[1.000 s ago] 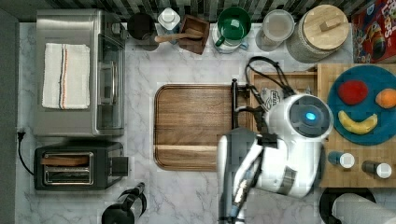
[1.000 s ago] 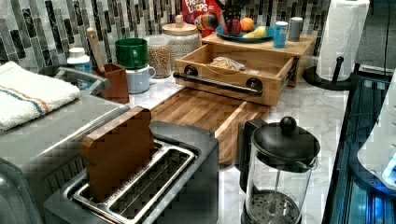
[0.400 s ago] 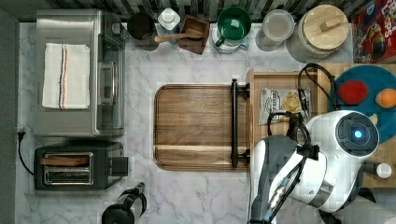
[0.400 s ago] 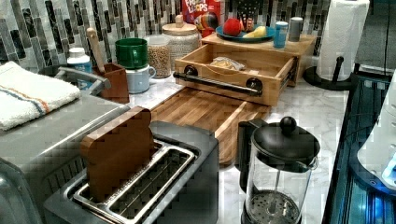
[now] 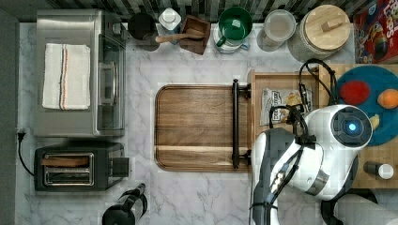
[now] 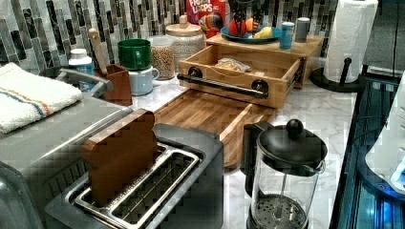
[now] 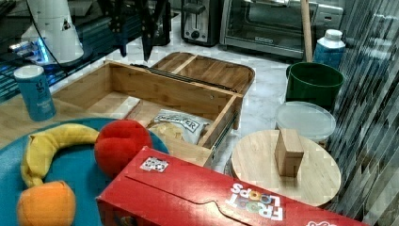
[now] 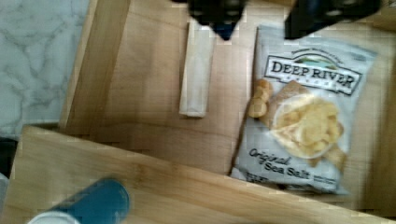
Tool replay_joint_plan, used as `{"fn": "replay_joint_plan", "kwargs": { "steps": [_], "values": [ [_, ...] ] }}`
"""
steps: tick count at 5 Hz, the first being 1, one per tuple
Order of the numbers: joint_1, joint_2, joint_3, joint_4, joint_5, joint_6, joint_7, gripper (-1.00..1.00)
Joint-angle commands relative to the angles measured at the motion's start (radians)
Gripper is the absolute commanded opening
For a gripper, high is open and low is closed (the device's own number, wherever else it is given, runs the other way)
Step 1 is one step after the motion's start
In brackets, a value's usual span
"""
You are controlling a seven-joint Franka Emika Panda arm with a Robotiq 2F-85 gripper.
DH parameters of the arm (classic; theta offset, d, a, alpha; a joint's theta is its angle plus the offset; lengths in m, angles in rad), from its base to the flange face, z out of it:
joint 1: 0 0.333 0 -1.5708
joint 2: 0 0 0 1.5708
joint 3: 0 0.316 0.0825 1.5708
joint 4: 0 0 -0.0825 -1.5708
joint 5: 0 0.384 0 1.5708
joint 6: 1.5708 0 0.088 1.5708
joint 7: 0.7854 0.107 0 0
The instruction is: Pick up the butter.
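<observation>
The butter (image 8: 197, 74) is a pale cream stick lying flat on the floor of the open wooden drawer (image 8: 98, 70). It lies beside a grey Deep River chip bag (image 8: 303, 116), apart from it. In the right view the butter (image 7: 127, 107) shows near the drawer's middle. My gripper (image 8: 271, 14) hangs above the drawer, open, with nothing between its fingers; one dark fingertip (image 8: 219, 16) sits over the butter's end, the other over the bag's edge. In the right view the gripper (image 7: 135, 42) hovers above the drawer (image 7: 164, 89). The white arm (image 5: 319, 150) covers part of the drawer in the top view.
A blue shaker (image 7: 34, 92) stands on the wooden shelf beside the drawer. A blue plate (image 7: 70, 165) holds a banana, a red fruit and an orange. A cereal box (image 7: 211, 197), a lidded jar (image 7: 282, 169) and a green mug (image 7: 313, 82) stand nearby. A wooden board (image 5: 197, 126) lies before the drawer.
The arm has swung toward the top view's right, further over the open drawer. Nothing else has moved.
</observation>
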Motion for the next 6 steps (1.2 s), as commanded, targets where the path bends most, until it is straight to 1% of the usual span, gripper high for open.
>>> {"fn": "replay_joint_plan", "kwargs": {
  "steps": [1,2,4,6],
  "values": [
    [-0.027,0.043,-0.026,-0.070,-0.020,0.081,0.072,1.00],
    [-0.038,0.059,-0.024,-0.107,-0.005,0.145,0.066,1.00],
    [-0.041,0.101,-0.028,-0.158,0.024,0.246,0.054,1.00],
    [-0.044,0.116,-0.031,-0.216,0.011,0.350,0.060,1.00]
  ]
}}
